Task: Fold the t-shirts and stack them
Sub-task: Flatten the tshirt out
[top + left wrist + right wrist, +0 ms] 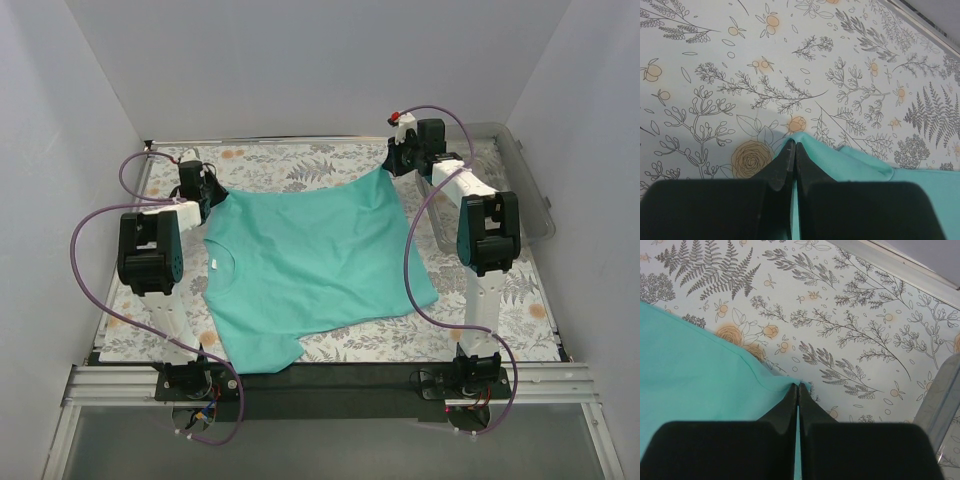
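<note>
Your left gripper [792, 145] is clamped on the t-shirt [310, 260]'s far left corner, your right gripper [797, 386] on its far right corner (collar facing left). This likely stretches that edge so the shirt lies flat on the table [300, 165] for folding.

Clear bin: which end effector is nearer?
Right. The right end effector, gripping the shirt at its far corner, is just beside the bin; the left end effector grips the opposite corner, across the shirt.
</note>
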You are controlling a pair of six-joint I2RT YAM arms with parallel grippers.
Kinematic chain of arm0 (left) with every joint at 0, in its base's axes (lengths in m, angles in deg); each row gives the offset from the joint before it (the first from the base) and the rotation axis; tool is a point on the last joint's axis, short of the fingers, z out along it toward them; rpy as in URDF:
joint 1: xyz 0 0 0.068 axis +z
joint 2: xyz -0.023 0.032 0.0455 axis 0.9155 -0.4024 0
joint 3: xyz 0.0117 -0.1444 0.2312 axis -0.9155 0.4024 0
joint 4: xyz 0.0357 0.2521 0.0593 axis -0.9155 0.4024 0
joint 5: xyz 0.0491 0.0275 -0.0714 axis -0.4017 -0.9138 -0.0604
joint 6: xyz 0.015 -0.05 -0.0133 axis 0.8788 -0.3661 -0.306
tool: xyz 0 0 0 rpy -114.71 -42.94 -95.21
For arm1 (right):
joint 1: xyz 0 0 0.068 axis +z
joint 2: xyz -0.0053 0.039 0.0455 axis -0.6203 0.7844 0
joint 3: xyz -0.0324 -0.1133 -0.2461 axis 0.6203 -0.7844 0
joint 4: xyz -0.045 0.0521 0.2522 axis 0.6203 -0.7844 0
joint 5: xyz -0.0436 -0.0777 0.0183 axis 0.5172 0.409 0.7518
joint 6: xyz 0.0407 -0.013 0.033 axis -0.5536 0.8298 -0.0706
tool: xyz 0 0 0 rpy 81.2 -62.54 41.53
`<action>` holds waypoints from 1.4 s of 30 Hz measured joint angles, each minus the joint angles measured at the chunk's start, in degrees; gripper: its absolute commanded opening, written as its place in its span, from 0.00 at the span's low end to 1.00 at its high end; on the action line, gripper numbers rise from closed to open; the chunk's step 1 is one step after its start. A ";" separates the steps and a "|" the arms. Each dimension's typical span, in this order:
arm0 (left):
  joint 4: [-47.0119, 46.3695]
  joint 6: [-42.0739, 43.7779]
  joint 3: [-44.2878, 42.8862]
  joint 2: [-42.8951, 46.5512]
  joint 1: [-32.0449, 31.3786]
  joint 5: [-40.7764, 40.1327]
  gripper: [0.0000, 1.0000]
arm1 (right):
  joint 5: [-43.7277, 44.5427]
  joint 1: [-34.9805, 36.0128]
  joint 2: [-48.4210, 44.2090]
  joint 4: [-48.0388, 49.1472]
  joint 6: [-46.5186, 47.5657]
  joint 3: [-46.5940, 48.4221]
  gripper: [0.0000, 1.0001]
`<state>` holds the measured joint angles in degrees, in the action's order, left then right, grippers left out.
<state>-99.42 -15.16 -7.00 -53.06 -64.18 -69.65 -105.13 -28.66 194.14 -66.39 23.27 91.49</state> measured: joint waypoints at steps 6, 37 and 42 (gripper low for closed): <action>-1.29 0.81 0.74 0.61 0.61 3.39 0.00 | -2.86 -0.87 0.00 -0.02 0.04 0.00 0.01; -14.38 2.34 13.22 10.14 4.72 12.48 0.00 | -21.81 -5.16 -1.38 -1.73 7.34 -0.20 0.01; -15.26 2.54 15.26 11.85 4.74 13.44 0.00 | -23.39 -5.03 -2.05 -2.01 7.63 -0.22 0.01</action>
<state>-114.68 -12.62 8.25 -41.21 -59.44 -56.20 -128.52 -33.69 192.08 -68.40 30.90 91.28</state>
